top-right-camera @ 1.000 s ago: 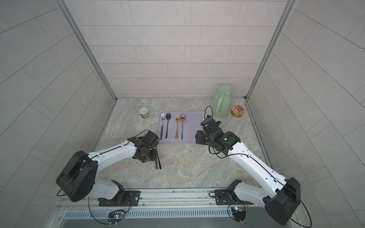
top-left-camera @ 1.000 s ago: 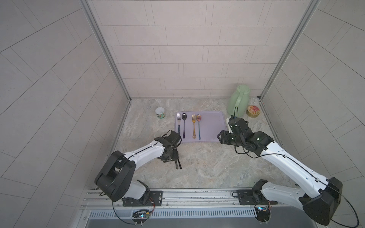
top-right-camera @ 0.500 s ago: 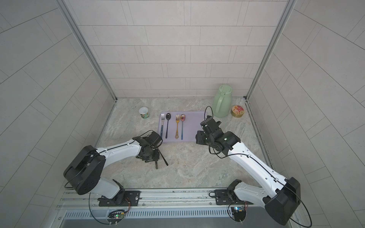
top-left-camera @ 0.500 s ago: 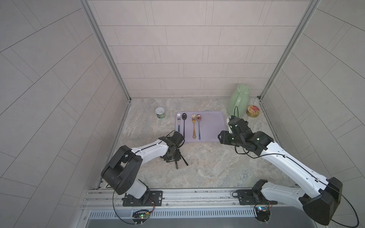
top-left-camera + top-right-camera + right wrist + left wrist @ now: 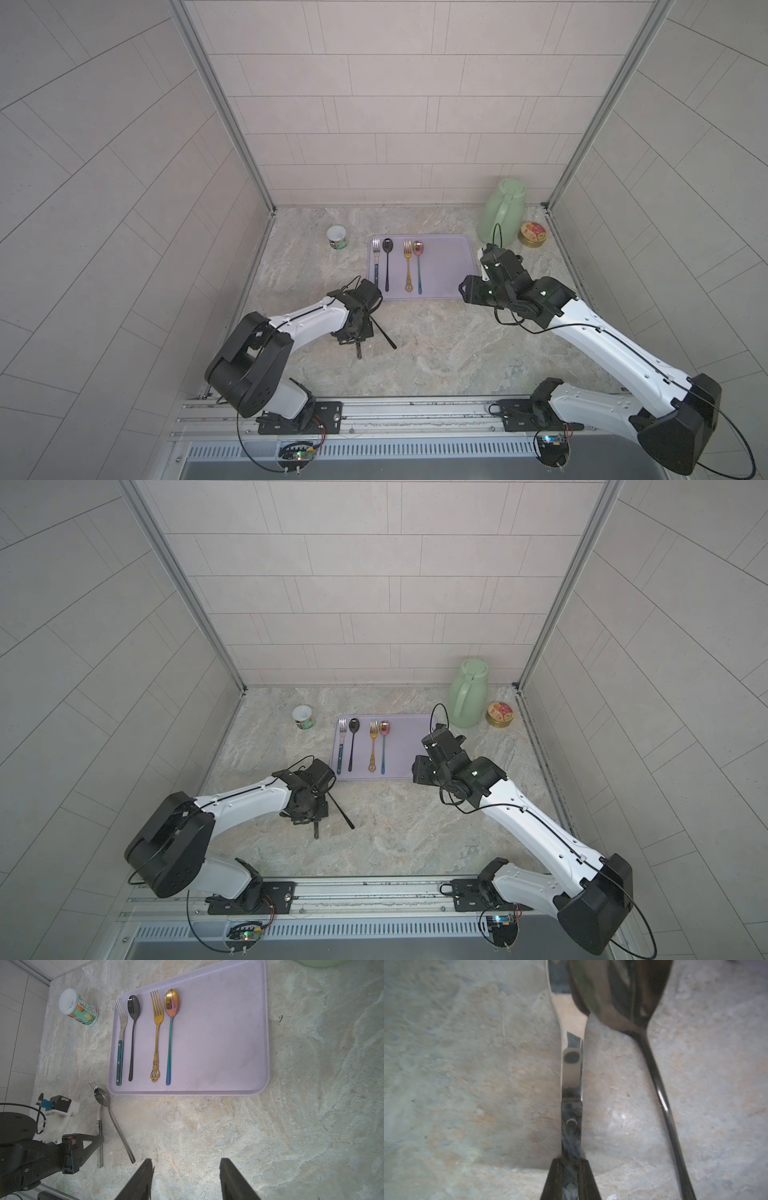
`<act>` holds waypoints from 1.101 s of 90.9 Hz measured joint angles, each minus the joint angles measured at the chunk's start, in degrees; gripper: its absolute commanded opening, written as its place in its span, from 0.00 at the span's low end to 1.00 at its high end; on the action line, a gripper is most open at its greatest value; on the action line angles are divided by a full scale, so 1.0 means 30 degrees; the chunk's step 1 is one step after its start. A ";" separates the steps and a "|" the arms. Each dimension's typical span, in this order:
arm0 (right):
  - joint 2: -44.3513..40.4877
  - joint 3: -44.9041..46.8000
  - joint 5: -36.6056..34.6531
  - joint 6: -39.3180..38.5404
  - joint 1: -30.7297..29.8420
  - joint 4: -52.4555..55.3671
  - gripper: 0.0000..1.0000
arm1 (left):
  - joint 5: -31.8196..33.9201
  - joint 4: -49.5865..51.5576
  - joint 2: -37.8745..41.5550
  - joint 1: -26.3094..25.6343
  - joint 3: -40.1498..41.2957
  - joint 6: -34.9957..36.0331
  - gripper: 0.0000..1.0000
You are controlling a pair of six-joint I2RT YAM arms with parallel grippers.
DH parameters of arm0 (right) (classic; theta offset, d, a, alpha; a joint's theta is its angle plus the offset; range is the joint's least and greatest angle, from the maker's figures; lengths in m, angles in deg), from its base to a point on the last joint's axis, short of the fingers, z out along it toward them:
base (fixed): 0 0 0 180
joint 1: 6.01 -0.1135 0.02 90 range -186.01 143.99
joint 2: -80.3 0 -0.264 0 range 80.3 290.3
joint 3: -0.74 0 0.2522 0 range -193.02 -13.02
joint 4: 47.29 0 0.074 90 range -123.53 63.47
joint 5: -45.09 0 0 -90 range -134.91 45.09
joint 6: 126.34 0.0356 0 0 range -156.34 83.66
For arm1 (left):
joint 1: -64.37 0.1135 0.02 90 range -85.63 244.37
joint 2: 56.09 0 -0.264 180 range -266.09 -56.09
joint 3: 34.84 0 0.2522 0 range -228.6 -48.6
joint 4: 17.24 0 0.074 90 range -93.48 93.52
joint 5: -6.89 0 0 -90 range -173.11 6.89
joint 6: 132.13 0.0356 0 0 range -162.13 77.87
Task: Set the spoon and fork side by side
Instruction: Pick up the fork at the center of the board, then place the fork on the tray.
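Observation:
On the marble table near the tray's front left corner lies a fork point(image 5: 571, 1076) with a dark marbled, riveted handle. My left gripper point(image 5: 571, 1162) is shut on that handle, whose end sticks out behind the jaws in both top views point(image 5: 358, 351). A dark spoon point(image 5: 660, 1093) lies beside the fork. Its bowl overlaps the fork's head and its handle point(image 5: 384, 336) slants away to the right. In the right wrist view the fork point(image 5: 99, 1126) and spoon point(image 5: 112, 1118) cross near their heads. My right gripper point(image 5: 186, 1162) hangs open and empty over bare table by the tray's front right corner point(image 5: 467, 289).
A lilac tray point(image 5: 449, 266) holds two fork-and-spoon pairs along its left half: a silver fork point(image 5: 122, 1022) with a black spoon point(image 5: 133, 1022), and a gold fork point(image 5: 157, 1022) with an iridescent spoon point(image 5: 170, 1022). A small cup point(image 5: 337, 237) stands left of it, a green jug point(image 5: 500, 216) and a tin point(image 5: 532, 234) at the back right.
My left gripper has closed on the fork's handle. The spoon's handle, lying along the fork a second ago, has swung out to the right. The right arm has stayed still.

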 measured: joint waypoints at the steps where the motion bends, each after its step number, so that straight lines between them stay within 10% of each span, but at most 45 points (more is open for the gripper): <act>1: -0.0015 0.0000 0.0000 0.0000 0.0000 0.0000 0.56 | 0.0007 0.0051 0.0066 0.0051 0.0029 0.0000 0.05; 52: -0.0619 0.0000 -0.0226 -0.0015 0.0000 0.0124 0.56 | 0.0991 0.4452 0.2892 0.0488 -0.5166 0.0284 0.03; 100: -0.1479 0.1413 -0.0794 -0.0772 0.2973 0.0503 0.58 | 0.1559 0.5421 -0.7686 -0.2645 -1.8170 0.0284 0.03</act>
